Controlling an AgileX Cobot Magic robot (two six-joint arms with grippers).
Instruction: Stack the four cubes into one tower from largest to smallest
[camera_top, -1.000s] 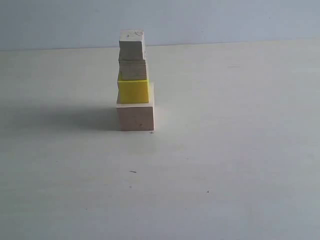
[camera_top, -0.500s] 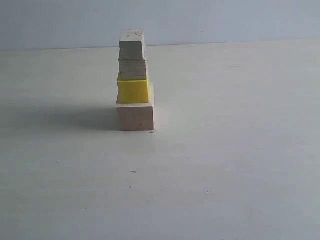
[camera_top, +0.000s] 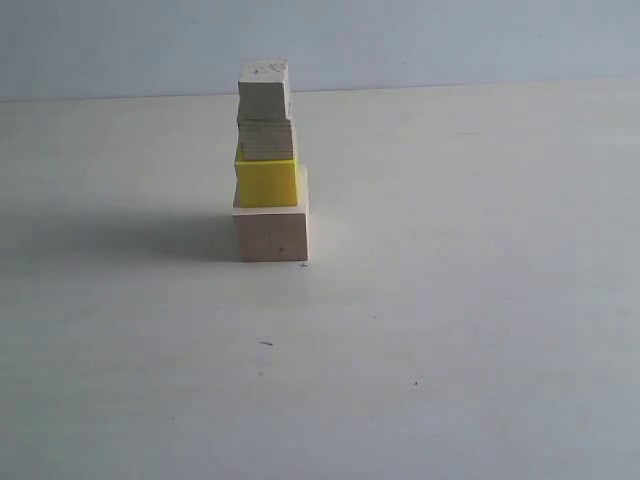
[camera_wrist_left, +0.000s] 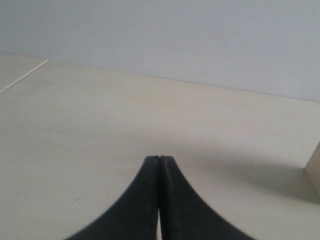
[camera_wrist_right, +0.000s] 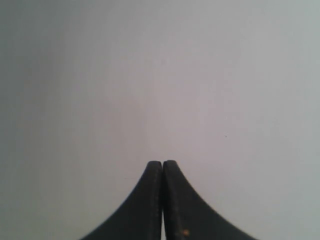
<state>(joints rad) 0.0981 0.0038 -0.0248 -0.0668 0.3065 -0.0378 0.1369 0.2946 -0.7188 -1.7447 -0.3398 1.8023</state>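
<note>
In the exterior view the tower stands left of centre on the pale table. Its base is the large pale wood cube (camera_top: 271, 229). On that sits the yellow cube (camera_top: 266, 181), then a pale wood cube (camera_top: 266, 140), with another pale wood cube (camera_top: 264, 91) on top. Neither arm shows in that view. My left gripper (camera_wrist_left: 159, 158) is shut with nothing between its fingers, low over the table; a corner of the large pale cube (camera_wrist_left: 314, 169) shows at the frame's edge. My right gripper (camera_wrist_right: 163, 163) is shut and empty, facing a blank pale surface.
The pale table (camera_top: 450, 300) stretches around the tower, with a grey wall (camera_top: 450, 40) behind it. A table edge line (camera_wrist_left: 22, 76) shows in the left wrist view. The tower's shadow falls to its left.
</note>
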